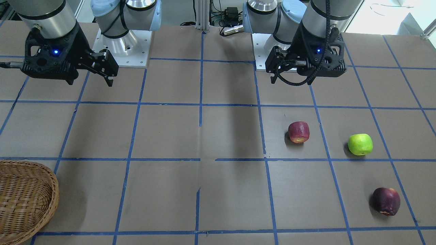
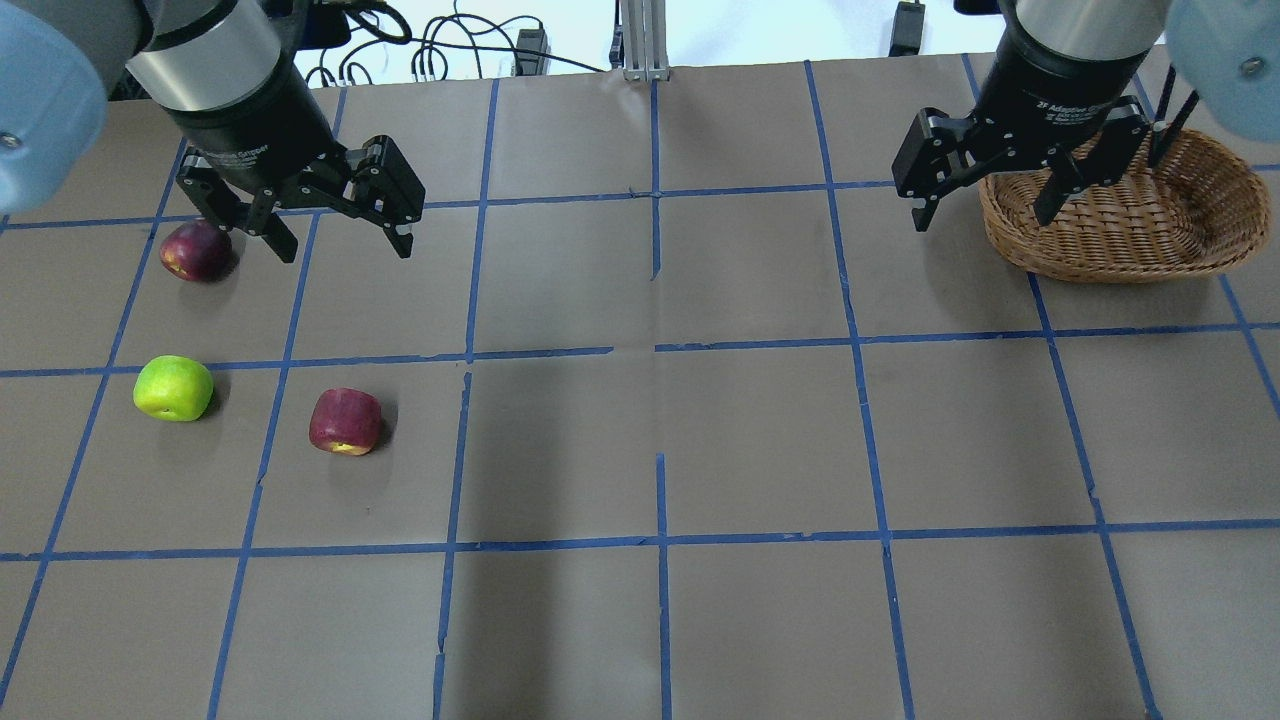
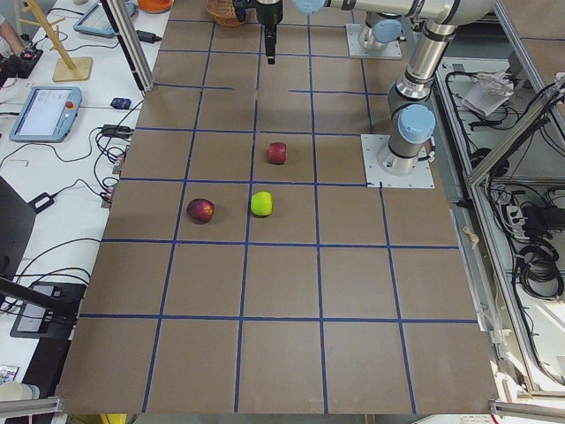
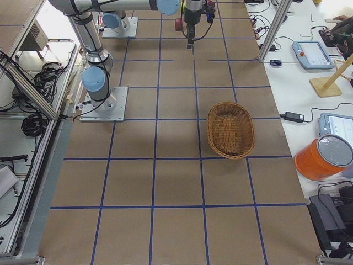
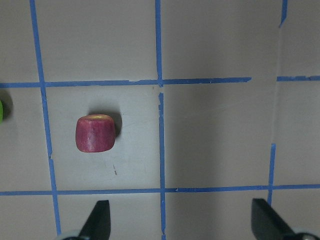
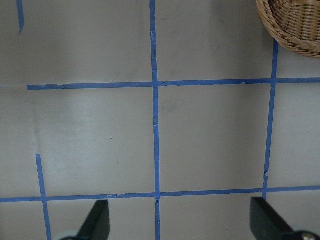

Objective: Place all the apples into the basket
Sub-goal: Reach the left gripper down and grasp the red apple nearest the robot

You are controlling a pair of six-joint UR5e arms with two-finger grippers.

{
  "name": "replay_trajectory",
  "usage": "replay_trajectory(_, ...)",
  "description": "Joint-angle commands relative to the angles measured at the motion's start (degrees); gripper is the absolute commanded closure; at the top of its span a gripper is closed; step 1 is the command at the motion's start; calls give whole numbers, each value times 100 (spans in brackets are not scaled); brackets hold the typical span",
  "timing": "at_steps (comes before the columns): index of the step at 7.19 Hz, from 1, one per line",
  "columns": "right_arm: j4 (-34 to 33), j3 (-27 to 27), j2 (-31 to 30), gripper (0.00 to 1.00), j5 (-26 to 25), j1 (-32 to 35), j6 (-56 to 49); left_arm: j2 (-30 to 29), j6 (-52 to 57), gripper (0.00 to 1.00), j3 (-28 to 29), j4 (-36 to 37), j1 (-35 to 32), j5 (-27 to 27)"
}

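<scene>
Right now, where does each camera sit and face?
Overhead: behind robot, facing forward-down; left claw, right claw.
Front: opposite, facing robot; bases, claws.
Left: table end, apples near; arms far.
Right: other end, basket near; arms.
Left wrist: down on red apple; fingertips.
Right wrist: down, basket corner; fingertips.
Overhead, front share apples, basket.

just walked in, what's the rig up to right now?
Nothing is picked up yet. All three apples lie on the table on the left arm's side: the red apple, the green apple and the maroon apple. The basket sits empty on the right arm's side. The left claw and the right claw hang open above the table, holding nothing. The left wrist view looks down on the red apple.
</scene>
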Motion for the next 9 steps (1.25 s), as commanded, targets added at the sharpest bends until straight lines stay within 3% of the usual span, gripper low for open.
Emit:
replay_trajectory(1,-12,0,8,0,-8,-33,0,8,9,0,-26,1,7,-2)
replay_trajectory(3,-38,0,8,0,1,-24,0,-17,749,0,-280,36,260,-46)
replay_trajectory(5,-64,-9,-1,0,1,-24,35,-157,1875,0,-1067,857,917,-20)
replay_trajectory(7,-64,-9,-1,0,1,-42,61,-395,2466,0,-2673,3013,1395,-11)
replay_trajectory(8,-64,-9,-1,0,1,-42,61,-509,2687,0,-3150,3790,1413,15)
replay_trajectory(9,-73,-9,-1,0,1,-51,53,-667,2655,0,-3277,3928,1414,111)
